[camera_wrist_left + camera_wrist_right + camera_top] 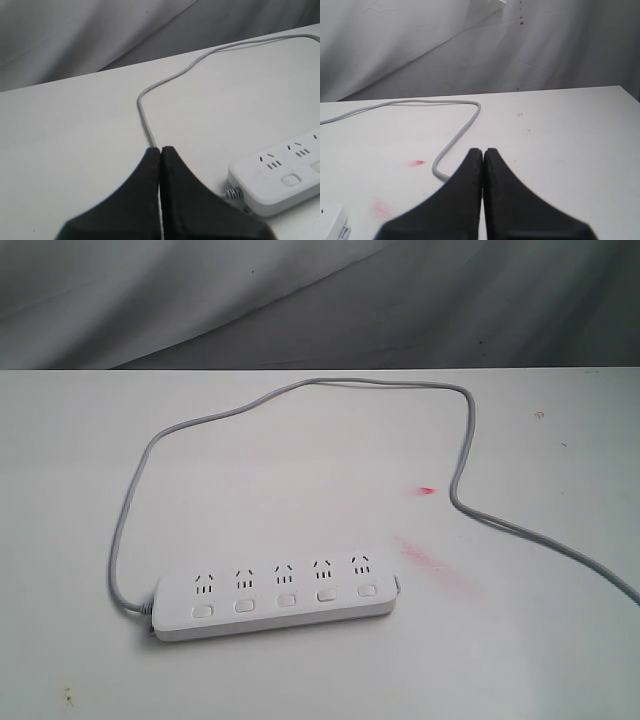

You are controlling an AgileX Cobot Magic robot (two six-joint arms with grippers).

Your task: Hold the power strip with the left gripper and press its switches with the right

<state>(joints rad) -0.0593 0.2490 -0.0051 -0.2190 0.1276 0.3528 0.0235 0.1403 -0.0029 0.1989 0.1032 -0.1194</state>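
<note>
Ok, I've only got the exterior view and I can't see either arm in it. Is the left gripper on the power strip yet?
Observer: No. The left gripper is shut and empty, short of the power strip, near the end its cord leaves from.
Operator: And the right one?
Observer: The right gripper is shut too, holding nothing, over the table.
Operator: Is it near the switches?
Observer: No. Its camera catches only one corner of the strip.

It looked like a lab test bench: a plain white table (pixel 520 660) backed by hung grey cloth (pixel 300 300).
</note>
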